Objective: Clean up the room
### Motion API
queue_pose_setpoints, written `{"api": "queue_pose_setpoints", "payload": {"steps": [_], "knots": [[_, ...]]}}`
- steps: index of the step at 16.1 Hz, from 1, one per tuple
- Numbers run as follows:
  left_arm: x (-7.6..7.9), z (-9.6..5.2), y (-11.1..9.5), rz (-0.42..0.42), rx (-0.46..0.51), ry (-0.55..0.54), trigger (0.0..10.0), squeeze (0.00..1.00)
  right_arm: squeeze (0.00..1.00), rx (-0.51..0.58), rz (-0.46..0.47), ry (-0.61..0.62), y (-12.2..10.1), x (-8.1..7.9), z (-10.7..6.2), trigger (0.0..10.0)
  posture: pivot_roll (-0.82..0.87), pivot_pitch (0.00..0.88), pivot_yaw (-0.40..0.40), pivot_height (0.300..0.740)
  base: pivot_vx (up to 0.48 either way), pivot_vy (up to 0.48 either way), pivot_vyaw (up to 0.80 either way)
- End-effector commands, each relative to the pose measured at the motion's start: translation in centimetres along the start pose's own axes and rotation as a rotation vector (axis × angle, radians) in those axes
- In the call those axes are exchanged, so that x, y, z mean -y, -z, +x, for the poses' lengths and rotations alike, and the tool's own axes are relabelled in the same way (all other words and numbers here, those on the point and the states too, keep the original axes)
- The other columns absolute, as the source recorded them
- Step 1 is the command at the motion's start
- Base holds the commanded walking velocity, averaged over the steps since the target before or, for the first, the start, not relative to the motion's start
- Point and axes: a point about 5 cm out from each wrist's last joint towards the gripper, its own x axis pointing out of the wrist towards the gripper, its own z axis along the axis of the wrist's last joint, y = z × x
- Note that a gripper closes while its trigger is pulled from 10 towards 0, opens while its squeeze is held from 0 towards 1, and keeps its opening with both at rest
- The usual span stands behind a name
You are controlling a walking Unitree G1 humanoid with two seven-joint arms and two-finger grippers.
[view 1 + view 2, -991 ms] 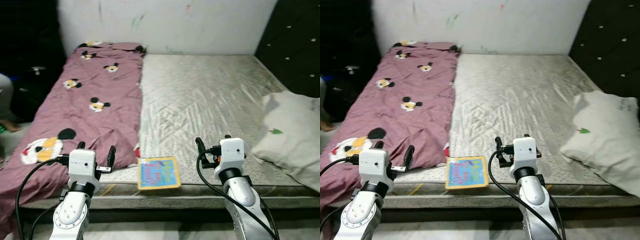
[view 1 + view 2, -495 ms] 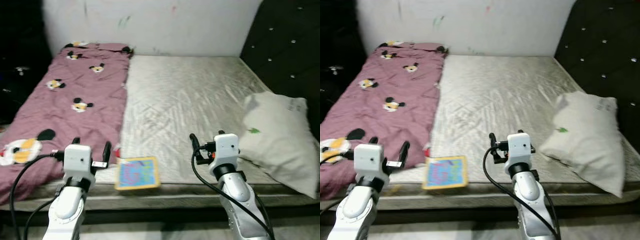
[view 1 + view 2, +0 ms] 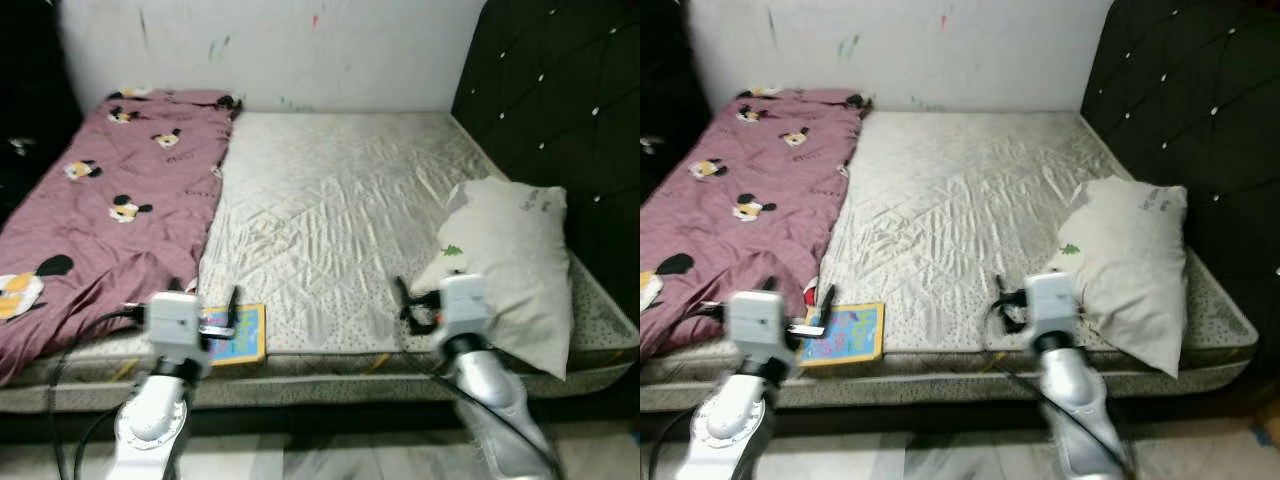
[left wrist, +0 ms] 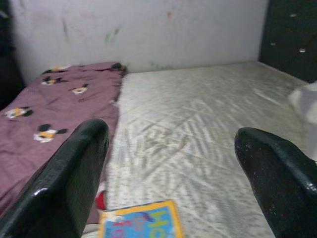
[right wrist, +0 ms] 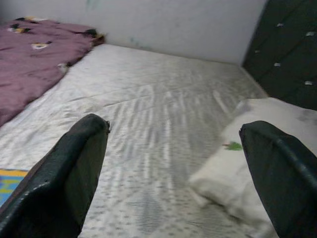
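My whole body has turned to the right since a moment ago, so the whole bed has slid to the left in my eyes and I see more of the dark padded headboard. The things on the bed did not move (only I did). The white pillow now sits closer to the middle of what I see, lying near the headboard on the bare mattress. The purple blanket with cartoon mice covers the far left side of the bed. The bright picture book lies flat at the front edge of the mattress, just beside the blanket.

My left end effector is open wide and holds nothing, well short of the book and higher than it. My right end effector is open and holds nothing too, near the pillow. I think the turn means I am looking for what to tidy first. Nothing is picked up yet.
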Motion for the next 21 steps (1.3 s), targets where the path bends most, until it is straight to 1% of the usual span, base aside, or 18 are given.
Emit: {"api": "queue_pose_setpoints", "payload": {"steps": [1, 4, 13, 18, 21], "knots": [[-0.52, 0.04, -0.39, 0.012, 0.017, 0.005, 10.0, 0.0, 0.0, 0.015, 0.02, -0.022, -0.41, -0.68, 0.22, 10.0, -0.01, 0.0, -0.018, 0.74, 0.0, 0.0, 0.0], [-0.24, 0.04, -0.44, -0.015, 0.024, 0.035, 10.0, 0.0, 0.0, 0.015, 0.015, -0.023, -0.43, -0.68, 0.2, 10.0, -0.02, 0.0, -0.02, 0.74, 0.329, 0.0, 0.0], [0.04, 0.11, -0.45, -0.015, 0.024, 0.064, 10.0, 0.0, 0.0, 0.017, 0.008, -0.024, -0.48, -0.69, 0.3, 10.0, -0.02, 0.0, -0.018, 0.74, 0.442, 0.0, 0.0], [0.06, 0.25, -0.42, -0.013, 0.022, 0.058, 10.0, 0.0, 0.0, 0.017, 0.002, -0.029, -0.49, -0.67, 0.45, 10.0, -0.01, 0.0, -0.024, 0.74, 0.43, 0.0, 0.0], [-0.29, 0.43, -0.1, -0.005, -0.006, 0.011, 10.0, 0.0, 0.0, 0.016, 0.001, -0.033, -0.5, -0.69, 0.55, 10.0, -0.01, 0.0, -0.024, 0.74, 0.0, 0.0, 0.0]]}}
